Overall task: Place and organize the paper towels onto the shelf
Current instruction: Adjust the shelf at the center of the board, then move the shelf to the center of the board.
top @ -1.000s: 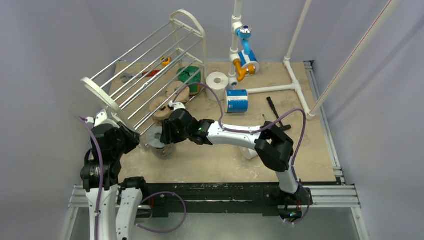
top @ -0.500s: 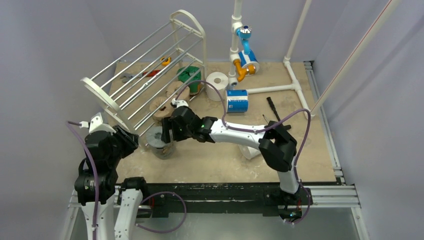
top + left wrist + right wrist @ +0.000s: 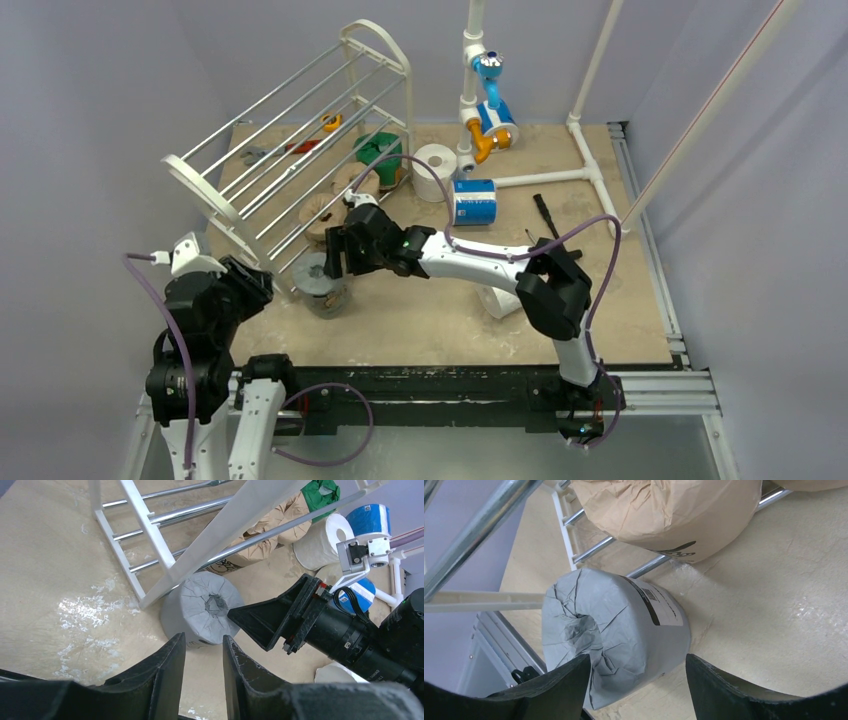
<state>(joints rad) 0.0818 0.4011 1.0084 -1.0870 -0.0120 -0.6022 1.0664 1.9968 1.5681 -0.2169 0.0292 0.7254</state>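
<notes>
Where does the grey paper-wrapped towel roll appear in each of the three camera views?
Top external: grey paper-wrapped towel roll left of centre.
Left wrist: roll at centre.
Right wrist: roll lower centre.
Shared landmark: printed tan paper-wrapped roll just behind it.

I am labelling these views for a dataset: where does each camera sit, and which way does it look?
Top external: high behind the arm bases, looking down on the table and shelf; both arms show.
Left wrist: on the left arm, looking past the left gripper at the grey roll and the right gripper.
Right wrist: on the right arm, looking down at that roll between its own fingers.
Shared: all three show the grey roll beside the shelf.
</notes>
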